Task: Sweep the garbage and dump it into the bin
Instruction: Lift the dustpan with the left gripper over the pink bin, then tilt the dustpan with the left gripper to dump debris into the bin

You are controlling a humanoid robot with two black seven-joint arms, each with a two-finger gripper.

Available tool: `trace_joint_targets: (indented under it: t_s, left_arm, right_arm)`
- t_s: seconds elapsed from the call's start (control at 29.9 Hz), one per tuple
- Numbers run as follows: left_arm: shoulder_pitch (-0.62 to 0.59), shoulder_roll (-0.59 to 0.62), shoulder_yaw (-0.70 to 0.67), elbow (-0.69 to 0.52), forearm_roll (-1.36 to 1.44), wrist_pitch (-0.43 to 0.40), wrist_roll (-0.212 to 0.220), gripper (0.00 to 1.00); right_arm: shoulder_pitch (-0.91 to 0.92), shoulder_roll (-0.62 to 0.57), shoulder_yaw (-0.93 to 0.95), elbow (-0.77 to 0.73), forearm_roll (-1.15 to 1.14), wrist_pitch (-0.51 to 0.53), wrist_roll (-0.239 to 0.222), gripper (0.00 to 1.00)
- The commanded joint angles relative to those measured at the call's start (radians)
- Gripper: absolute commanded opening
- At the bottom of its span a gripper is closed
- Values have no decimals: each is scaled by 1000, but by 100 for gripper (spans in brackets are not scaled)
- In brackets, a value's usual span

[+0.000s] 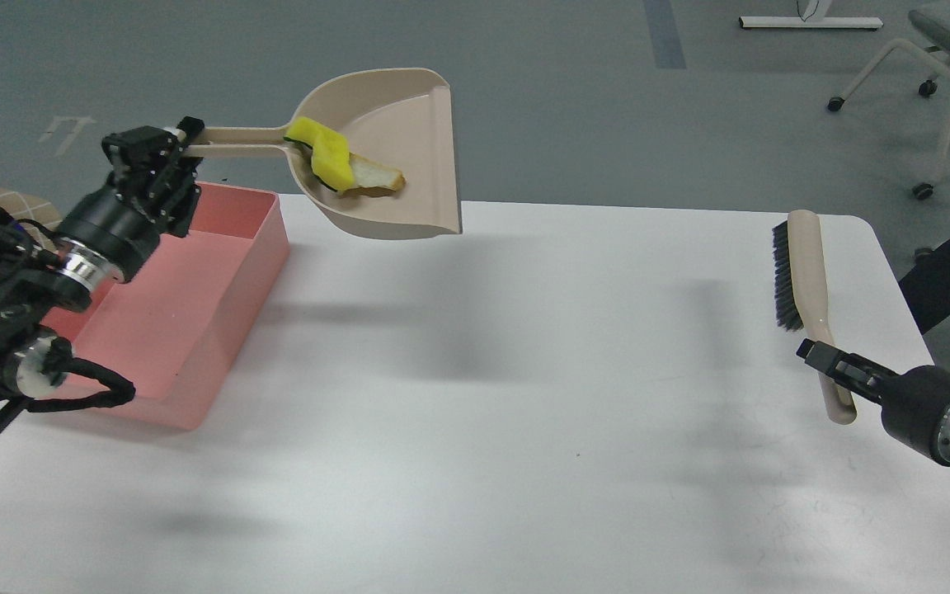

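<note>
A beige dustpan [392, 157] is held in the air in the upper middle of the frame, its long handle pinched at the end by the left gripper [171, 151], whose fingers are closed around it. The garbage is carried in the pan: a yellow sponge piece [326, 153] with a dark green scouring edge lies near the handle end, and a whitish bread slice [374, 176] with a brown crust lies touching it, toward the pan's open lip. The pink bin [195, 322] sits on the white tabletop [483, 396] at the left of the frame, below and left of the pan; it looks empty.

At the right edge, a brush [805, 297] with black bristles is held above the tabletop. The right gripper [815, 353] is closed on the brush handle.

Both scraps are judged light and soft, likely to slide freely on smooth plastic once the pan is tilted. The dustpan is judged stiff and light; with the grip at the far handle end, some wobble may be expected. The pan should be brought over the bin before tipping.
</note>
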Motion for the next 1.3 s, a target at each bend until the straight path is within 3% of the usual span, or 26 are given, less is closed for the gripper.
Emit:
trace_joint_targets:
  t_s: [0.0, 0.23, 0.33, 0.4, 0.57, 0.77, 1.27]
  left_arm:
    - [2, 116, -29, 83, -50, -97, 0, 2]
    - [2, 209, -28, 215, -53, -189, 0, 2]
    - [2, 231, -18, 350, -53, -227, 0, 2]
    - [1, 232, -27, 483, -55, -317, -2, 2]
    - [-6, 240, -26, 623, -50, -334, -3, 2]
    - [5, 309, -8, 623, -33, -334, -35, 2]
    - [-4, 338, 63, 563, 74, -334, -35, 0]
  right_arm:
    - [-9, 3, -1, -19, 0, 0, -2, 2]
    - [-24, 34, 0, -39, 1, 0, 0, 2]
    - [-24, 34, 2, -39, 1, 0, 1, 3]
    - [-24, 34, 2, -39, 1, 0, 1, 3]
    - [-24, 41, 0, -39, 1, 0, 1, 3]
    - [-24, 43, 11, -39, 1, 0, 1, 3]
    - [-26, 66, 23, -38, 1, 0, 17, 3]
